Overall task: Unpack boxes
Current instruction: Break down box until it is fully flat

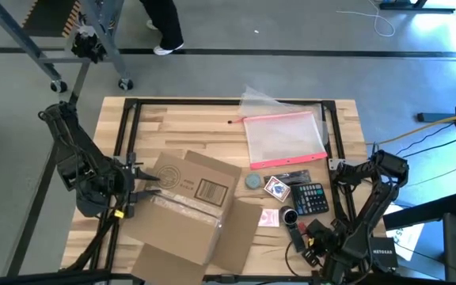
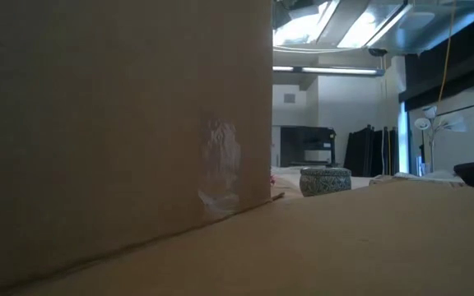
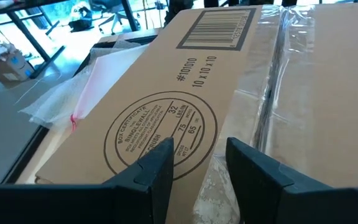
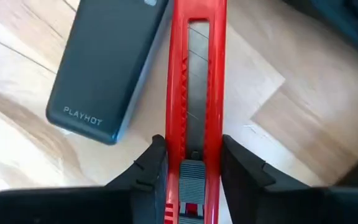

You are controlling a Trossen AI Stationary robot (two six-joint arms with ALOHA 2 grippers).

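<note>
1. Brown cardboard box [image 1: 184,207] lies on the wooden table [image 1: 180,127], toward its near left, flaps spread; one flap faces up with a barcode label [image 3: 218,27] and a round printed stamp [image 3: 160,137]. Clear tape runs along the seam.
2. Left gripper [image 3: 194,167] at the box's left edge, fingers spread, tips just over the stamped flap; not pinching anything.
3. Right gripper [image 4: 190,163] at the table's near right, fingers pressed onto a red utility knife [image 4: 196,93], blade partly out.
4. Dark "PLAYHOT" block [image 4: 107,62] lies beside the knife.
5. Clear pouch with pink zip edge [image 1: 285,136] on the far right; calculator [image 1: 311,198], card deck [image 1: 276,188], small round tin [image 1: 253,181] near it.
</note>
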